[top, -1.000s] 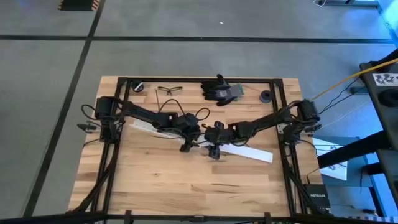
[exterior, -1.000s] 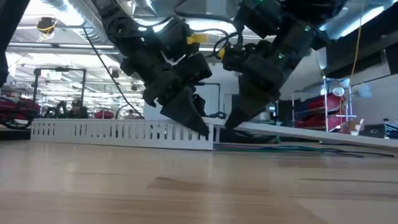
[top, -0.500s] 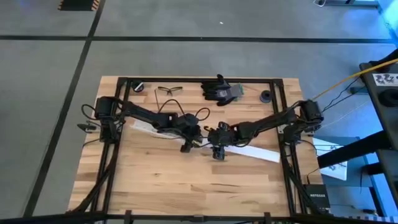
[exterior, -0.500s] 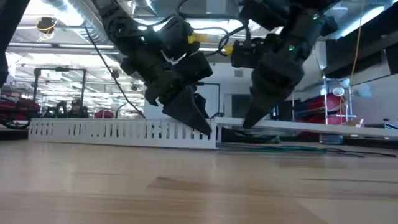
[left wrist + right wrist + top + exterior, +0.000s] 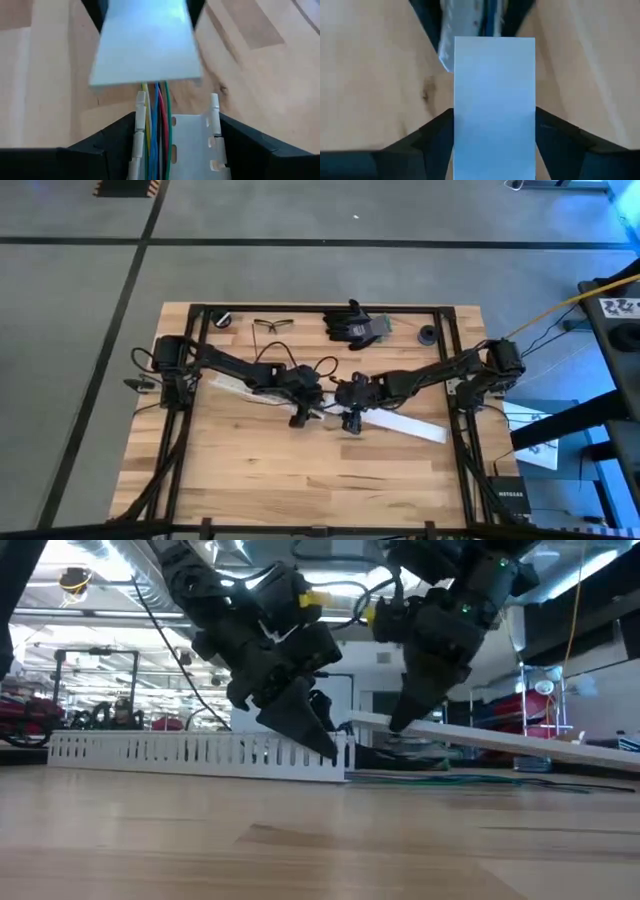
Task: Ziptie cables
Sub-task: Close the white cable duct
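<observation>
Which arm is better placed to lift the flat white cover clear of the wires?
Right. The right gripper already grips the flat white cover strip, raising that end; the left gripper pins the slotted white duct holding the coloured wires.

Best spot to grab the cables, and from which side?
Grab the bare stretch where the cables leave the slotted duct, held by the left gripper: there they lie flat, side by side. Come from above, fingers across the bundle. The right gripper's raised flat cover overhangs it, so likely shift that first.
</observation>
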### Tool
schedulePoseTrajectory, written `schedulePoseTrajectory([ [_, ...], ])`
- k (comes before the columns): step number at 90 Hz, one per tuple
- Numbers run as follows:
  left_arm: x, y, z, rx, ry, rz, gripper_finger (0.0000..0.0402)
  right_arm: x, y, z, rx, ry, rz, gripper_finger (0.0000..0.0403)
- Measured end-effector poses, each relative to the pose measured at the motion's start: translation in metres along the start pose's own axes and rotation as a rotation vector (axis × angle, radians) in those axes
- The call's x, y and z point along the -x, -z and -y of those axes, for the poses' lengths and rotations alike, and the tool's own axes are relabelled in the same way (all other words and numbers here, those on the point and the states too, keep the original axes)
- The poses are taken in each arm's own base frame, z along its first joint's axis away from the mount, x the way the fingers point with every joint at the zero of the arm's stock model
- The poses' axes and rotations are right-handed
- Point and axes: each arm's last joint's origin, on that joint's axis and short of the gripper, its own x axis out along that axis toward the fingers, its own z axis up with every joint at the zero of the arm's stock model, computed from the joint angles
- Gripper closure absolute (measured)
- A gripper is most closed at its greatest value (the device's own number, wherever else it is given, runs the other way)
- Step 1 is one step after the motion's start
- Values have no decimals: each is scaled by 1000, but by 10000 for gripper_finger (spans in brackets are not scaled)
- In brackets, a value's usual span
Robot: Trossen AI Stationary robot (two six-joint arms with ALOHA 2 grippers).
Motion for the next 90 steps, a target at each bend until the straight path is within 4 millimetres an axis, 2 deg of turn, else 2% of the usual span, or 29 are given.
schedulePoseTrajectory([
  [27, 0, -1, -1, -5, -6, 5, 167, -6, 4, 3, -33, -36, 35, 169],
  [43, 0, 0, 0, -4, -5, 3, 167, -18, 8, 2, -37, -61, 13, 169],
  [78, 0, 0, -1, 16, -31, -4, 167, -20, 6, 0, -69, -94, 7, 169],
  [90, -7, 4, -2, 23, -37, -10, 167, -20, 5, -1, -75, -116, 9, 169],
])
